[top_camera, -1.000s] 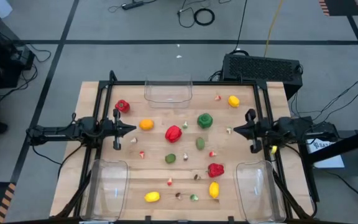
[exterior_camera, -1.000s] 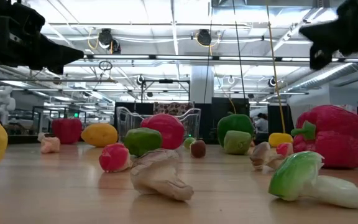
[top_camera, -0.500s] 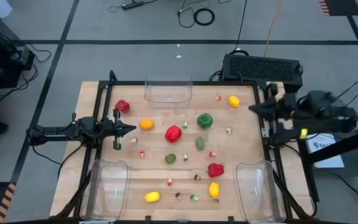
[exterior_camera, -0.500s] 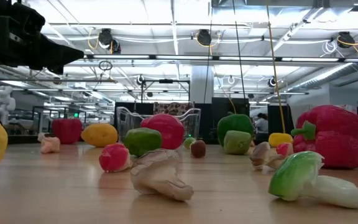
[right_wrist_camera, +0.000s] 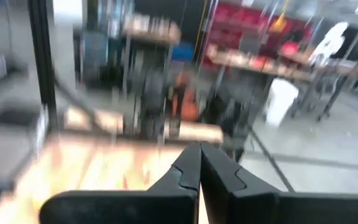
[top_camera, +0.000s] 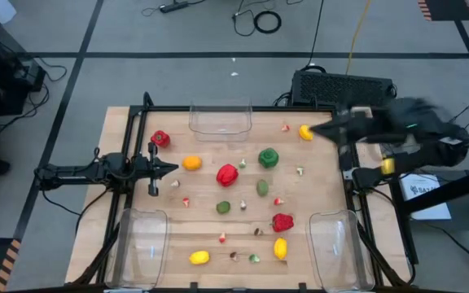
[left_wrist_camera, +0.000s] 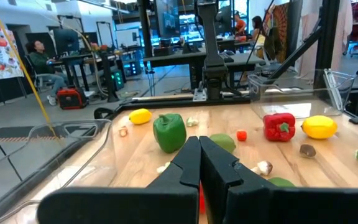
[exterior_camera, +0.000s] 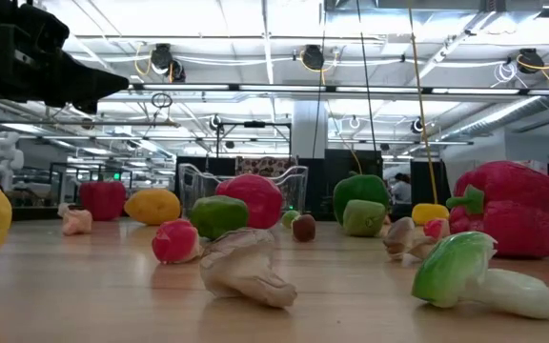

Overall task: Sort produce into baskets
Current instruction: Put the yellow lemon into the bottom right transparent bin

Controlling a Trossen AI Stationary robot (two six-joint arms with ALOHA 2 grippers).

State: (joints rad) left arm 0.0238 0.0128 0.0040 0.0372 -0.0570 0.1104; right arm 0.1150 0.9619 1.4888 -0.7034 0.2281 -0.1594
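The produce lies scattered on the wooden table (top_camera: 137, 199): red peppers (top_camera: 227, 173) (top_camera: 282, 221) (top_camera: 159, 138), a green pepper (top_camera: 268, 158), an orange (top_camera: 191, 163), lemons (top_camera: 305, 132) (top_camera: 280, 247) (top_camera: 199, 257), limes (top_camera: 262, 187) and tiny bits. Three clear baskets stand at the far edge (top_camera: 220, 119), near left (top_camera: 141, 244) and near right (top_camera: 336, 244). My left gripper (top_camera: 173, 168) (left_wrist_camera: 199, 140) is shut, level, at the table's left side, holding nothing. My right gripper (top_camera: 314, 130) (right_wrist_camera: 199, 146) is shut, raised high over the right side beside the far lemon, holding nothing.
A black frame (top_camera: 243, 107) runs around the table's far and side edges. A black box (top_camera: 344, 88) sits beyond the far right corner. The low view shows produce close up, with a pale green vegetable (exterior_camera: 465, 272) nearest.
My right gripper has risen well above the table from its low resting place at the right side, leaving the low view, and has rolled a little while tipping slightly downward. Its fingers stay shut. The produce has not moved.
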